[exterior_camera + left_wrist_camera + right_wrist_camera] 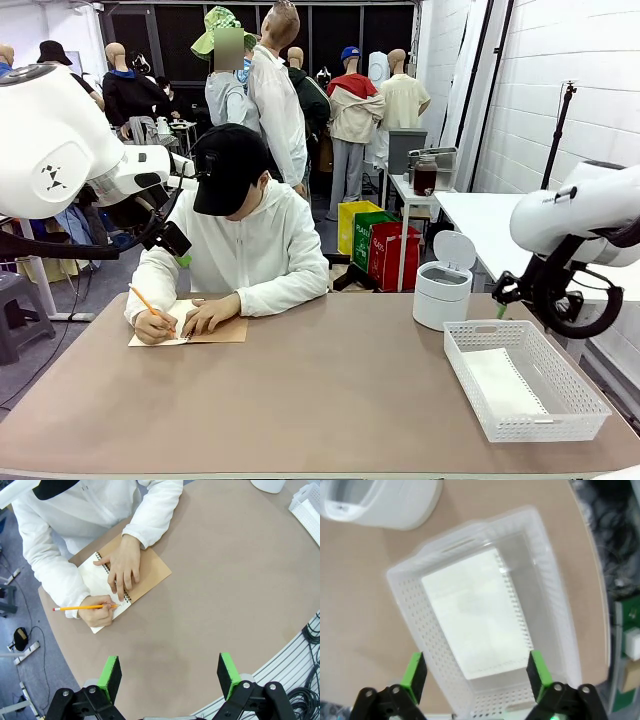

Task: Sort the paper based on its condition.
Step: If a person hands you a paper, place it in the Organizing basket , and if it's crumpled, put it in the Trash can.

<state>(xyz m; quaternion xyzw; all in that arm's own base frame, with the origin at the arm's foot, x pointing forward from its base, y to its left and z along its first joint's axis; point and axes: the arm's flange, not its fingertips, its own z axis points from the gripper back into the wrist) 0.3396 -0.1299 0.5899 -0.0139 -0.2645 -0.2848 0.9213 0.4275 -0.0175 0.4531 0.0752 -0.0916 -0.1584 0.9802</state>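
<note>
The paper (503, 385) lies flat inside the white basket (527, 430) at the lower right of the front view, with its row of holes along its right edge. We see the right gripper (475, 672) hanging above that basket, jaws spread wide and holding nothing. Just behind the basket, a small white bin (442, 292) stands with its lid up. At the upper left of the left wrist view a person presses one hand (122, 572) on a notebook (150, 570) and holds a pencil (80, 608) in the other. The left gripper (170, 672) hangs over the bare table (210, 580), equally wide open and empty.
</note>
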